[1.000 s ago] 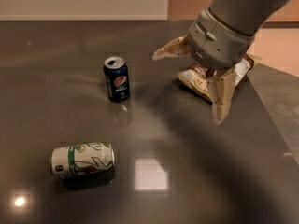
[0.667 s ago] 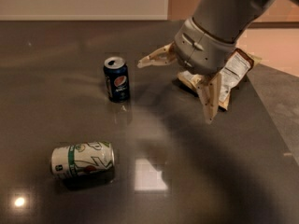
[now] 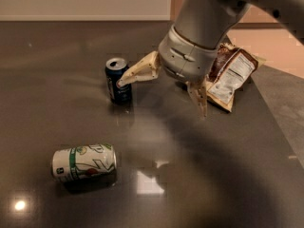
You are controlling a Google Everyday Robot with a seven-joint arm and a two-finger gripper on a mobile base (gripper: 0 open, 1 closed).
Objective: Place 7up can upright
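The 7up can (image 3: pixel 84 163), white with green markings and a red dot, lies on its side on the dark table (image 3: pixel 213 175) at the front left. My gripper (image 3: pixel 161 99) hangs above the table's middle, up and to the right of the can and well apart from it. Its two tan fingers (image 3: pixel 137 72) are spread wide and hold nothing. One fingertip points toward the Pepsi can, the other points down.
A dark blue Pepsi can (image 3: pixel 118 80) stands upright just left of my gripper. A brown snack bag (image 3: pixel 232 77) lies behind my arm at the right. The table's right edge (image 3: pixel 285 127) runs diagonally at the far right.
My arm and gripper have moved left and toward the front, closer to the Pepsi can. Both cans have stayed where they were.
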